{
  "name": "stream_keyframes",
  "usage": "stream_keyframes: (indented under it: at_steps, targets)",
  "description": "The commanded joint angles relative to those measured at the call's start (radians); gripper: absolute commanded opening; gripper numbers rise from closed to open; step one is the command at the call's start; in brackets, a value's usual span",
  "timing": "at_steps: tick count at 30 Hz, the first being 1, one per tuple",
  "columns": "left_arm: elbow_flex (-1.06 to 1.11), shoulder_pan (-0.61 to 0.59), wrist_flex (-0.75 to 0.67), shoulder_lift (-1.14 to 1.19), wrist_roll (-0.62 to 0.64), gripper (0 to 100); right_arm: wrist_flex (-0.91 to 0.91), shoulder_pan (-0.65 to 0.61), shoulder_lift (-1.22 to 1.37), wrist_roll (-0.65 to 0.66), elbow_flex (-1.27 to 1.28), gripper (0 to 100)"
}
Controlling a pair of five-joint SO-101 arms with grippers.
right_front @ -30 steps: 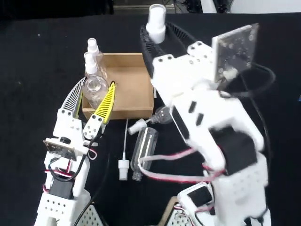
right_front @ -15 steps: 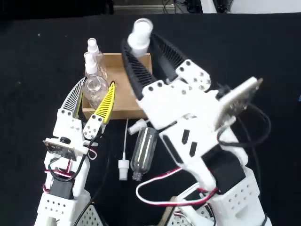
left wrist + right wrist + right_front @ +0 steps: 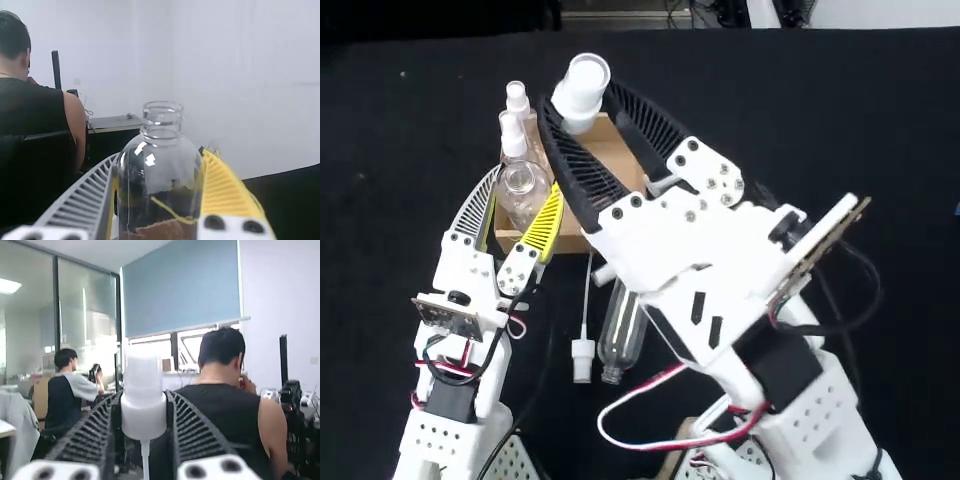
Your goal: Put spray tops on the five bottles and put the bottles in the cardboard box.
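My left gripper (image 3: pixel 520 195) is shut on an upright clear bottle (image 3: pixel 523 190) with no top, at the near left corner of the cardboard box (image 3: pixel 610 170). The left wrist view shows that bottle (image 3: pixel 160 170), its neck bare, clamped between the grey and yellow fingers. My right gripper (image 3: pixel 582 95) is shut on a white spray top (image 3: pixel 580 85), held high over the box, a little right of the open bottle. In the right wrist view the spray top (image 3: pixel 143 400) sits between the black fingers with its tube hanging down. Two capped bottles (image 3: pixel 516 125) stand at the box's left side.
On the black table in front of the box lie an uncapped bottle (image 3: pixel 618 335) on its side and a loose spray top (image 3: pixel 583 350) with its tube. A further spray top (image 3: pixel 605 270) shows partly under the right arm, which covers the table's right half.
The right arm has swung left with the spray top, from beyond the box's right side to above the box near the held bottle. The left arm has stayed still.
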Motion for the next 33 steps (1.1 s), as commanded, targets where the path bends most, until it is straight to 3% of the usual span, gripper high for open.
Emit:
stream_keyframes:
  at_steps: [1, 6, 33]
  targets:
    - [0.024, 0.012, -0.012, -0.014, 0.0, 3, -0.189, -0.041, -0.021, -0.003, 0.041, 1.0]
    - [0.024, 0.012, -0.012, -0.014, 0.0, 3, -0.31, -0.063, -0.019, -0.002, 0.071, 1.0]
    - [0.024, 0.012, -0.012, -0.014, 0.0, 3, -0.405, -0.026, 0.136, 0.003, 0.09, 1.0]
